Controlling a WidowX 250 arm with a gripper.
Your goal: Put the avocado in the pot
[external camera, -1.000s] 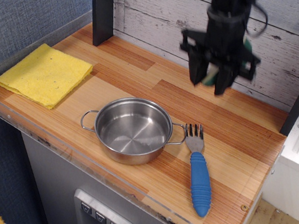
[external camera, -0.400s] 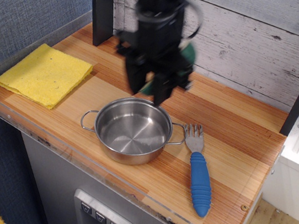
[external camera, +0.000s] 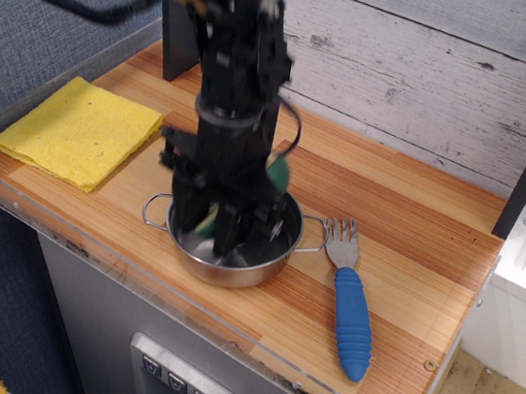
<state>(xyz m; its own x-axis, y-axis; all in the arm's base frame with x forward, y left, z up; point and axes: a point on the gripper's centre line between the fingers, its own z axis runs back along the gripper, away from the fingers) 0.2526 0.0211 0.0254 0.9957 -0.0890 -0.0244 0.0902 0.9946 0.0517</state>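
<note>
My gripper [external camera: 207, 231] hangs straight down into the steel pot [external camera: 279, 241] at the front middle of the wooden counter. Its fingers are closed on the avocado [external camera: 277, 173]: dark green skin shows at the gripper's right side and a pale yellow-green patch shows between the fingers low in the pot. The arm hides most of the pot; its rim, right side and both wire loop handles show. Whether the avocado touches the pot's bottom cannot be told.
A fork with silver tines and blue handle [external camera: 350, 312] lies just right of the pot. A folded yellow cloth [external camera: 78, 129] lies at the left. A clear acrylic lip [external camera: 134, 277] runs along the counter's front. A dark post [external camera: 176, 38] stands at the back left.
The gripper, carrying the avocado, has moved from the back right of the counter leftward and forward, then down into the pot. Pot, fork and cloth have not moved.
</note>
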